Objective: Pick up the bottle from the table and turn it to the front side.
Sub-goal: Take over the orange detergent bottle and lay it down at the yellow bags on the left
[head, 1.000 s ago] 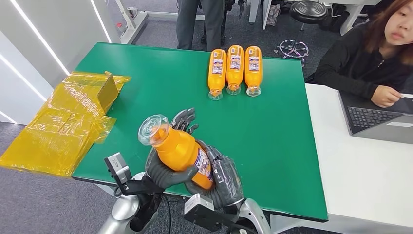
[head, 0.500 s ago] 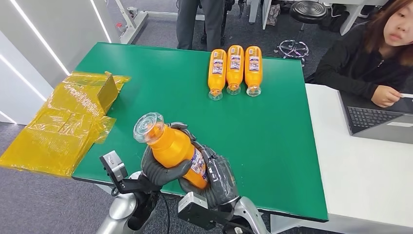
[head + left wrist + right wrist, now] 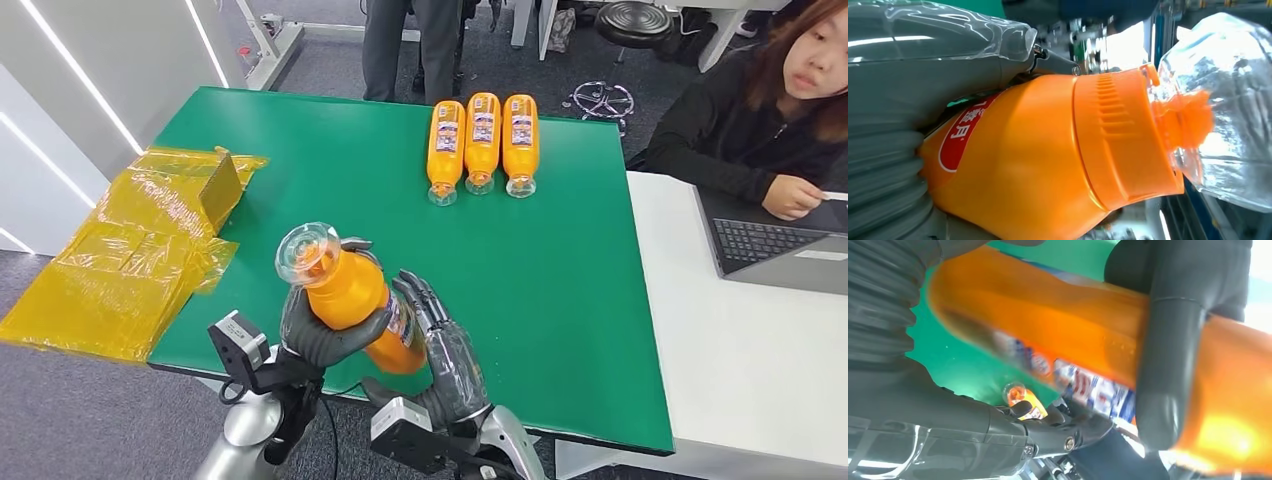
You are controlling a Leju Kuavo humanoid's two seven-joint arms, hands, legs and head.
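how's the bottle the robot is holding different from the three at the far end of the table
The held bottle is off the table, tilted, gripped by the left hand with the right hand open beside it; the three bottles lie flat, untouched, in a tight row. The held bottle's clear cap points up toward the camera; the three bottles' caps point along the green table. All are orange with clear caps.

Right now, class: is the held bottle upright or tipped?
Tipped. The bottle leans, its clear cap up and toward the robot's left, gripped by the left hand.
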